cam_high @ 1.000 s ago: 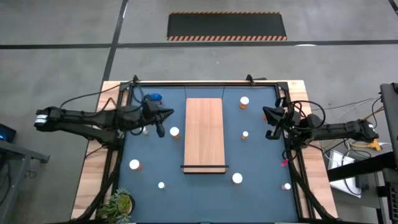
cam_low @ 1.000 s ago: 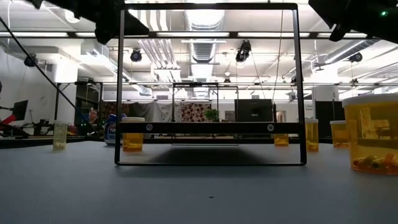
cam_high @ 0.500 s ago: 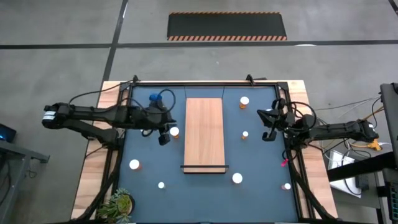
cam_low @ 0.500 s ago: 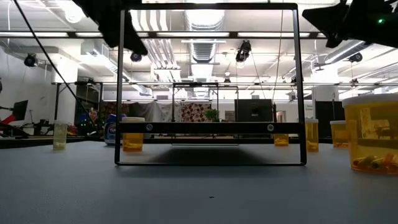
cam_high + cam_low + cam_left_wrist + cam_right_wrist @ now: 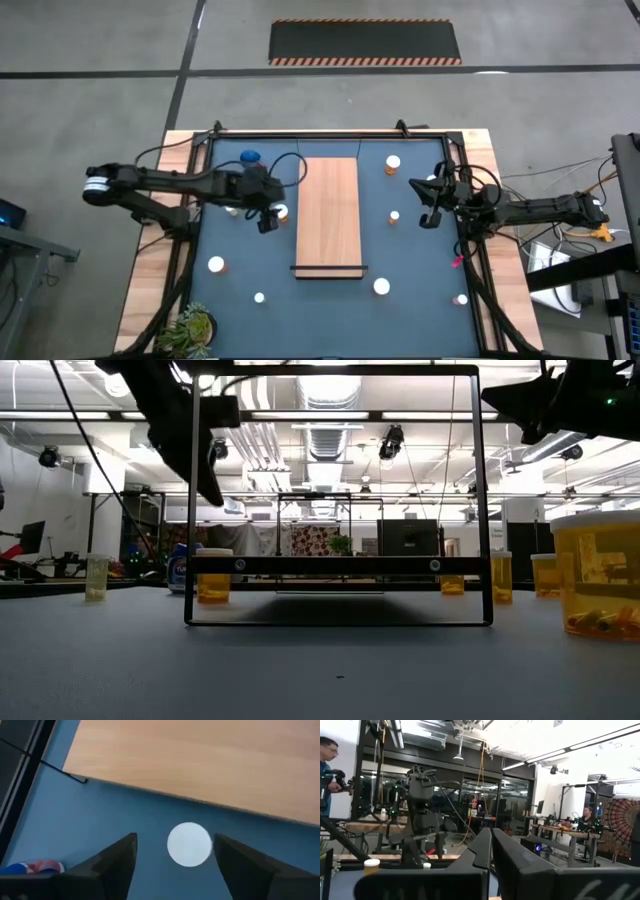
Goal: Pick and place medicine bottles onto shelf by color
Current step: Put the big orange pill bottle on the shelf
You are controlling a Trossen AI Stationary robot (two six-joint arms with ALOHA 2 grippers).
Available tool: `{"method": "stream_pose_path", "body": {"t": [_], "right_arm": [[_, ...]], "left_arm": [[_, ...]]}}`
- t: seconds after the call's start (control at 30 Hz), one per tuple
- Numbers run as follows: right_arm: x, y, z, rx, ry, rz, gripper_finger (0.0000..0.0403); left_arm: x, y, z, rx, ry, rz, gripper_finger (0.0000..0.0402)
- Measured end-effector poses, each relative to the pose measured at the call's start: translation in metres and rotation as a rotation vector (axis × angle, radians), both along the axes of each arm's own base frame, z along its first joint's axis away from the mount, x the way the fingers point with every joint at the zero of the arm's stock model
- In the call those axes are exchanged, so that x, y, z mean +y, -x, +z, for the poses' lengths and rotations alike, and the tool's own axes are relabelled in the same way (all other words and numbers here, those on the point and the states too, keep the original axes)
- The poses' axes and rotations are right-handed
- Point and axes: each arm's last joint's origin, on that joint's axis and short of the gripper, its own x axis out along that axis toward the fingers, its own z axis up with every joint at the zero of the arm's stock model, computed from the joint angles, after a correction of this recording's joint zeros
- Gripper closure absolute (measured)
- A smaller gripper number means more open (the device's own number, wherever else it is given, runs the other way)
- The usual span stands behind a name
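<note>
Overhead and wrist views of the table at one moment. My left gripper [image 5: 267, 222] hangs above the blue mat just off the left long edge of the shelf [image 5: 329, 215], its fingers spread wide; in the left wrist view the white cap of an orange bottle [image 5: 189, 844] sits between my two dark fingers [image 5: 112, 861], with a gap on either side, so nothing is gripped. In the high view that same bottle [image 5: 281, 211] stands just beside the shelf, whose board lies bare. The blue bottle [image 5: 249, 157] stands near the far left corner of the mat. Other white-capped orange bottles stand scattered: one to the near left [image 5: 216, 265], a small one nearer the front [image 5: 259, 297], one by the shelf's near end [image 5: 381, 287], and two to the shelf's right [image 5: 393, 162] [image 5: 394, 215]. My right gripper [image 5: 428, 218] waits over the right edge of the mat, its fingers [image 5: 485, 851] pressed together and holding nothing.
</note>
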Motion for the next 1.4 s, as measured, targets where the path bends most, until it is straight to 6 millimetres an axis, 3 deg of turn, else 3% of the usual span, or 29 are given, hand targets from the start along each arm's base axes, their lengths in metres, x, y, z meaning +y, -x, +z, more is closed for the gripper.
{"method": "stream_pose_path", "body": {"t": [0.4,1.4], "right_arm": [[0.000,-0.003,-0.007,0.063,-0.053,0.013,0.0394],[0.000,-0.003,-0.009,0.080,-0.061,0.014,0.0394]], "left_arm": [[0.002,-0.016,-0.029,0.123,0.107,-0.089,0.0153],[0.011,-0.017,-0.042,0.095,0.127,-0.077,0.0153]]}}
